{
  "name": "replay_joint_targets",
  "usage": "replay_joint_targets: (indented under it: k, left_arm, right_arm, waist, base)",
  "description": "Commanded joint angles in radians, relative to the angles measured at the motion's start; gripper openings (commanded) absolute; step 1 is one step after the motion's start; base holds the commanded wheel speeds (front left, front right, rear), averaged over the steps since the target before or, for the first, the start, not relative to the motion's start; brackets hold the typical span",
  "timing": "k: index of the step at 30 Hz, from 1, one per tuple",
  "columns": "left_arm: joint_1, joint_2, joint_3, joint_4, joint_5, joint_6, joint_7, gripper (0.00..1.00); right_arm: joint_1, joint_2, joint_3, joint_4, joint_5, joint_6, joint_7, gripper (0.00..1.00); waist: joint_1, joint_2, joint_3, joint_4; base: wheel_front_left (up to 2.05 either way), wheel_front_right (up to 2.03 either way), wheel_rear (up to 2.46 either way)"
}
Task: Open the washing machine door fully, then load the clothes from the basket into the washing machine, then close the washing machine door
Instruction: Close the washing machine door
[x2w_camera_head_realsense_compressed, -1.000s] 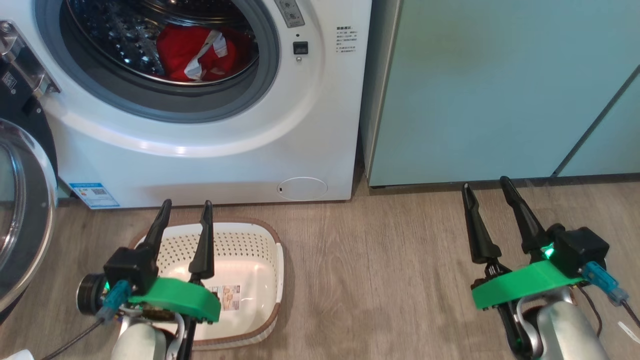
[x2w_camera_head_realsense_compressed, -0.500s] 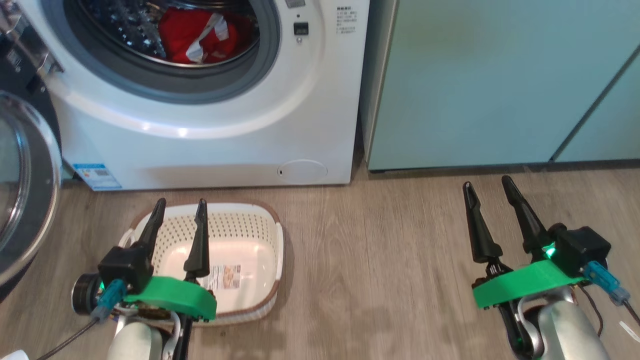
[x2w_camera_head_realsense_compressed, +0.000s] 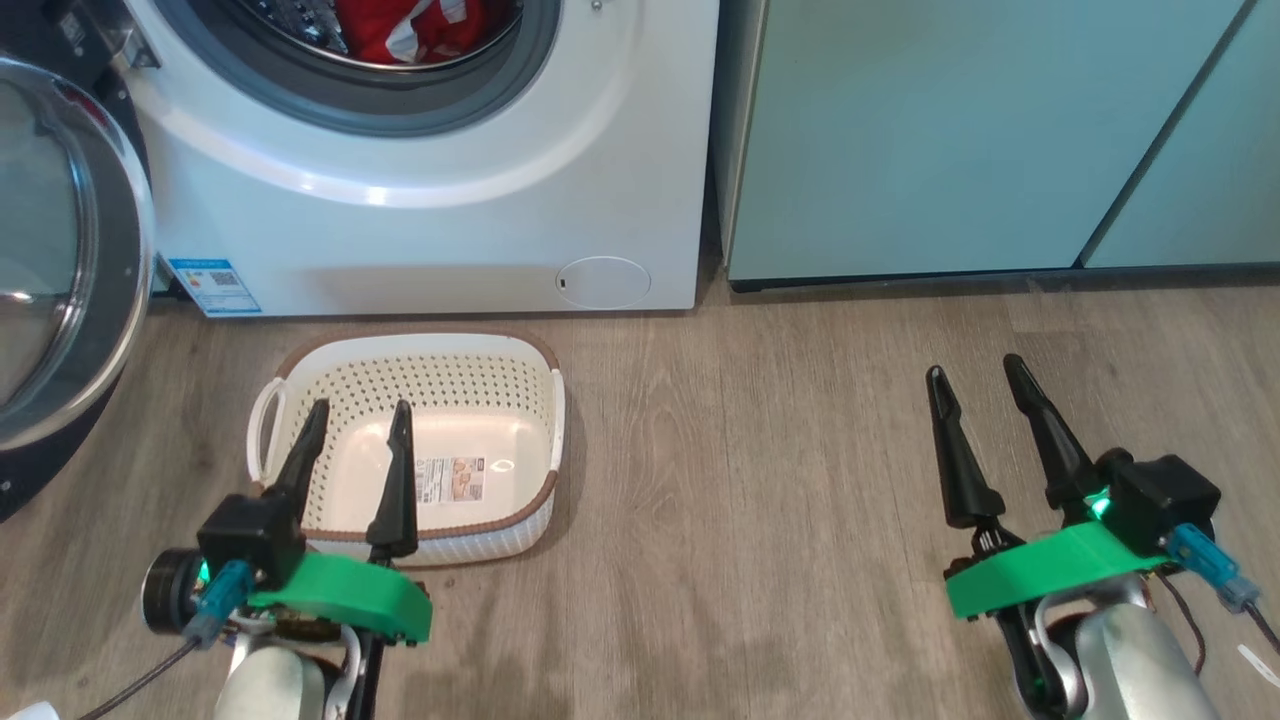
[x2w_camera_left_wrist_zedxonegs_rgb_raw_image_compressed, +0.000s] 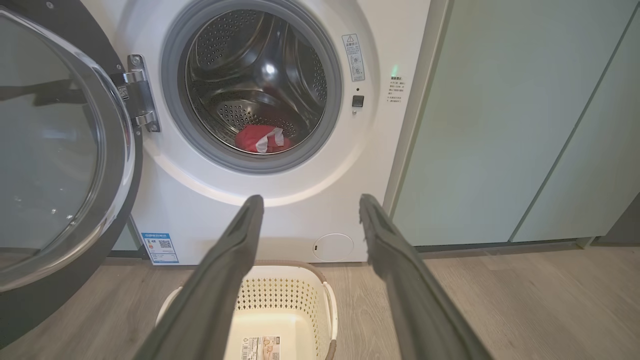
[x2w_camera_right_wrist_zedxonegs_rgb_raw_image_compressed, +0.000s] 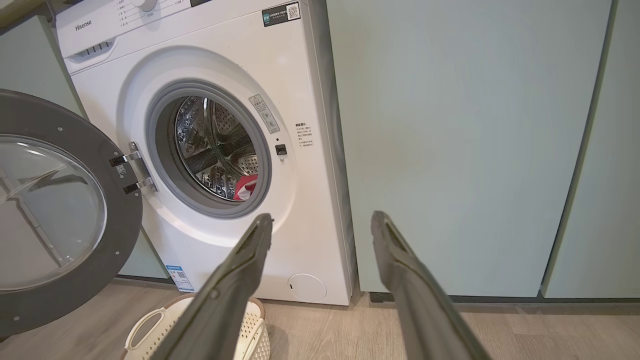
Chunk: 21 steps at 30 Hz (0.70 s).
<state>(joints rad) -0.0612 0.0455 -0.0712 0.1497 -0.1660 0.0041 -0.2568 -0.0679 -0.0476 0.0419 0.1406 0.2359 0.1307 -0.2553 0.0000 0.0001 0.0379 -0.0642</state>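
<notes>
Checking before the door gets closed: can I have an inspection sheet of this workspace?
Surface: wood-look floor.
Job's things: door open, to the left; clothes inside the washing machine; basket on the floor, without clothes.
Clutter: nothing seen.
Grippers: left gripper open, empty, by the basket; right gripper open, holding nothing.
Cables: dark cable at left wrist.
Surroundings: teal cabinets right of the washing machine.

Head camera back from washing machine (x2w_camera_head_realsense_compressed: 400, 250)

Home laundry nook, probably: washing machine (x2w_camera_right_wrist_zedxonegs_rgb_raw_image_compressed: 310, 200), teal cabinets (x2w_camera_right_wrist_zedxonegs_rgb_raw_image_compressed: 450, 150), wood-look floor (x2w_camera_head_realsense_compressed: 750, 500).
</notes>
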Motion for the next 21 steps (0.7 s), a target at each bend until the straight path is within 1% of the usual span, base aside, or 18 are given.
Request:
replay_joint_targets:
  k: [1, 3, 21]
  left_arm:
    - [-0.038, 0.005, 0.028, -0.027, 0.007, 0.007, -0.005, 1.0]
    - [-0.038, 0.005, 0.028, -0.025, 0.007, 0.008, -0.005, 1.0]
    - [-0.034, 0.005, 0.023, -0.022, 0.011, 0.006, -0.005, 1.0]
  right_arm:
    - [-0.02, -0.003, 0.024, -0.028, -0.001, 0.0, -0.006, 1.0]
    - [-0.02, -0.003, 0.024, -0.029, -0.001, 0.0, -0.006, 1.0]
    - [-0.018, -0.003, 0.023, -0.024, 0.001, 0.0, -0.006, 1.0]
  waist:
    - [0.0, -0.0001, 0.0, 0.0]
    - [0.0, -0.0001, -0.001, 0.0]
    - [0.0, -0.0001, -0.005, 0.004]
  base:
    - [-0.71, 0.71, 0.0]
    - [-0.51, 0.51, 0.0]
    - [0.0, 0.0, 0.0]
